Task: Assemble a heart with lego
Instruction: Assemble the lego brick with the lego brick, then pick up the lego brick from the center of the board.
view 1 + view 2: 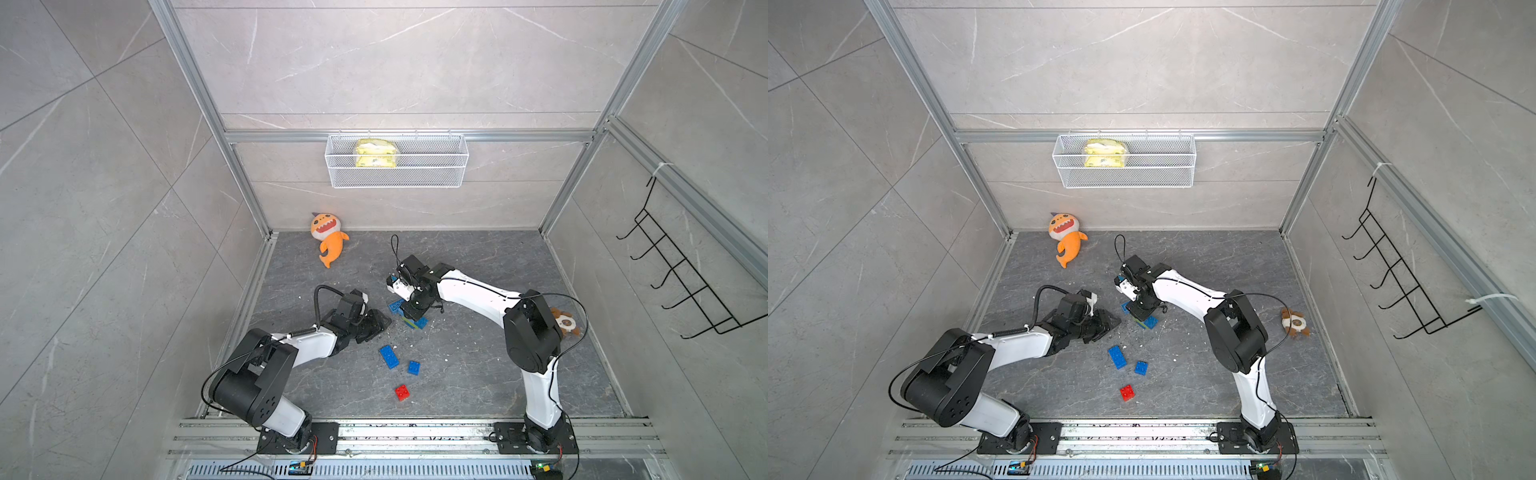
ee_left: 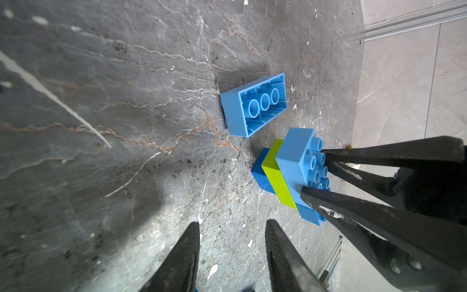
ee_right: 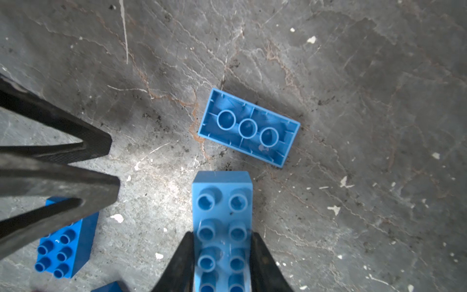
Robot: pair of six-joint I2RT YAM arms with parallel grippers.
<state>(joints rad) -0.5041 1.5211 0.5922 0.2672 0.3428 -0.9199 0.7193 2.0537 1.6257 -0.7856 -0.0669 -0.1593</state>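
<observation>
Glossy plastic lego [image 3: 222,202] on matt, rough-veined stone floor [image 3: 366,75]

Both top views look steeply down from high above the base rail [image 1: 415,436] toward the back wall [image 1: 395,62], taking in the whole floor [image 1: 457,374]. Wrist cameras sit close over the floor, angled downward — both catch the upturned blue brick [image 2: 254,105].

No text, brand, number or sign can be read in any view. The yellow packet [image 1: 375,153] in the wire basket [image 1: 397,178] carries some dark print, seen in both top views, but it is too small and blurred to make out.
</observation>
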